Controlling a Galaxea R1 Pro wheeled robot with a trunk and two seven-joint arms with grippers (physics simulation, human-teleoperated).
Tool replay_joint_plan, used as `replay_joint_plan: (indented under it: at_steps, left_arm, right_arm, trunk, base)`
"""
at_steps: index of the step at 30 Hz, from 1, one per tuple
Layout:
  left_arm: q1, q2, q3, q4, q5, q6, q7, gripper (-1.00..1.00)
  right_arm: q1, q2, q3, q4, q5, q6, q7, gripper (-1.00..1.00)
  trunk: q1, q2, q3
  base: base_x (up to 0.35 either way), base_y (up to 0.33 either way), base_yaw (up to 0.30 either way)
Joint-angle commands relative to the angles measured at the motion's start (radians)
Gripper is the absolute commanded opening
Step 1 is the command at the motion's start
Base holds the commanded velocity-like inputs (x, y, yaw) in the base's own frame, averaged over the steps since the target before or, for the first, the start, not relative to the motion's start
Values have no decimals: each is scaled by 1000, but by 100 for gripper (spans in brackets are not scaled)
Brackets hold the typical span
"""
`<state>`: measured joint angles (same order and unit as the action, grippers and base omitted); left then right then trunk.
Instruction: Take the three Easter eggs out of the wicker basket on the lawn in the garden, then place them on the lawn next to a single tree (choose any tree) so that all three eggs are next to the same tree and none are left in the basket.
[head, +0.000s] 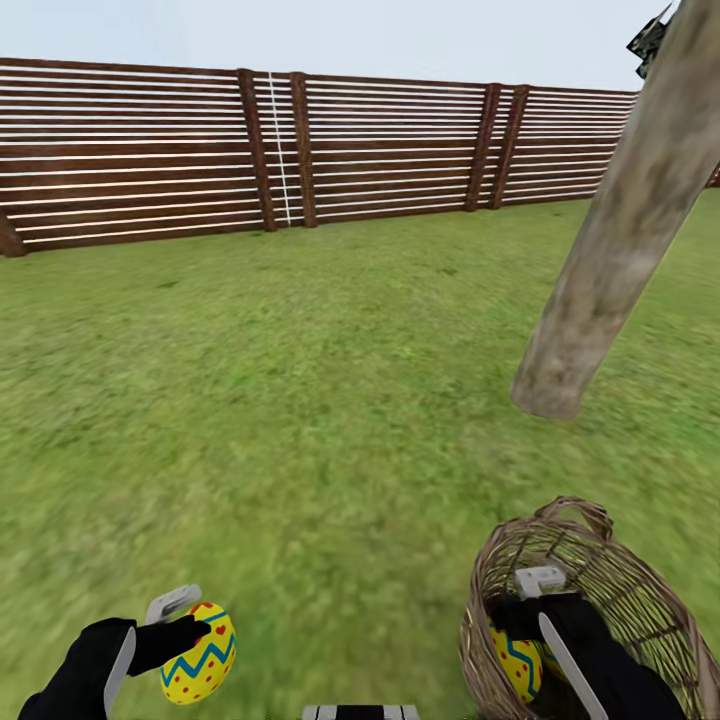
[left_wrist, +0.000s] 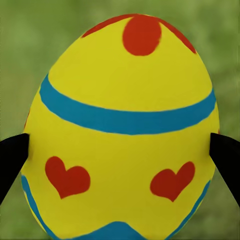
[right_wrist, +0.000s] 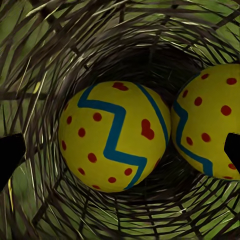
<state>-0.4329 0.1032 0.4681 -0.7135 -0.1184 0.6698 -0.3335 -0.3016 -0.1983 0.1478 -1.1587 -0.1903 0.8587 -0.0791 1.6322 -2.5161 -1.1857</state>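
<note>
yellow red-dotted eggs (right_wrist: 112, 136), brown basket (head: 600, 560), green lawn (head: 300, 380)

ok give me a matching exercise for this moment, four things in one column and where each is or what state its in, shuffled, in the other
Things:
1. egg with hearts
2. the two dotted eggs
3. wicker basket
4. tree trunk

Places or states:
A. standing upright on the lawn, right hand reaching into its mouth
B. rising from the grass ahead and to the right, beyond the basket
C. gripped between the fingers of the left hand, above the grass
D. inside the basket, side by side

Pairs: 1-C, 2-D, 3-A, 4-B
</note>
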Motion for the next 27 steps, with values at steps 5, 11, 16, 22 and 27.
replay_joint_plan:
  at_steps: [5, 11, 16, 22, 27]
  left_arm:
    - [-1, -2, 4, -2, -10, 4, -10, -100]
    - [0, 11, 24, -116, -12, -5, -14, -100]
    - [-1, 8, 76, -322, -11, -5, -28, -100]
    - [-1, 10, 78, -451, 122, -5, -69, -100]
    - [0, 1, 79, -522, 152, -37, -80, -100]
  right_arm:
    - [-1, -1, 3, -2, -9, 3, -8, 100]
    - [-1, 2, 5, -2, -9, 2, -8, 100]
    - [-1, 1, 6, -22, -8, 1, -8, 100]
    - [-1, 1, 7, -35, -8, 2, -8, 100]
    - [-1, 3, 8, -34, -8, 2, -10, 100]
  trunk:
    - [2, -1, -16]
    - [2, -1, -16]
    - [2, -1, -16]
    - [2, -2, -20]
    - [2, -2, -20]
  base:
    - [0, 0, 0]
    - [0, 0, 0]
    - [0, 0, 0]
    - [0, 0, 0]
    - [0, 0, 0]
